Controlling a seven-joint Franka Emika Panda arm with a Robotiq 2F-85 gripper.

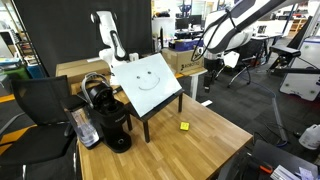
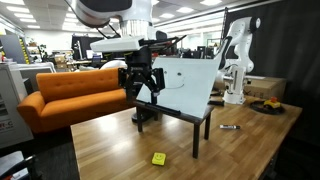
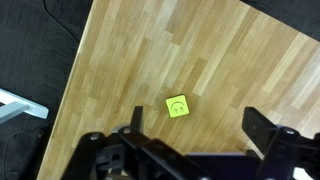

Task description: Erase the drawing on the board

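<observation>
Wooden counter [image 1: 215,140], one tilted board [image 1: 165,78] at frame centre.
Left to right in an exterior view: one black coffee machine [image 1: 112,128], the board carrying one smiley drawing [image 1: 148,82], one small yellow square [image 1: 184,126]. Wrist view cuts the gripper [image 3: 196,118] off at the bottom edge; its jaws stand wide apart, holding nothing.

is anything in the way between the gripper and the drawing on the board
Nothing visible. The gripper hangs, jaws open, off one side of the board, only air between it and the drawing. The coffee machine stands at the board's other side and the yellow square lies flat on the table, both off the path.
</observation>
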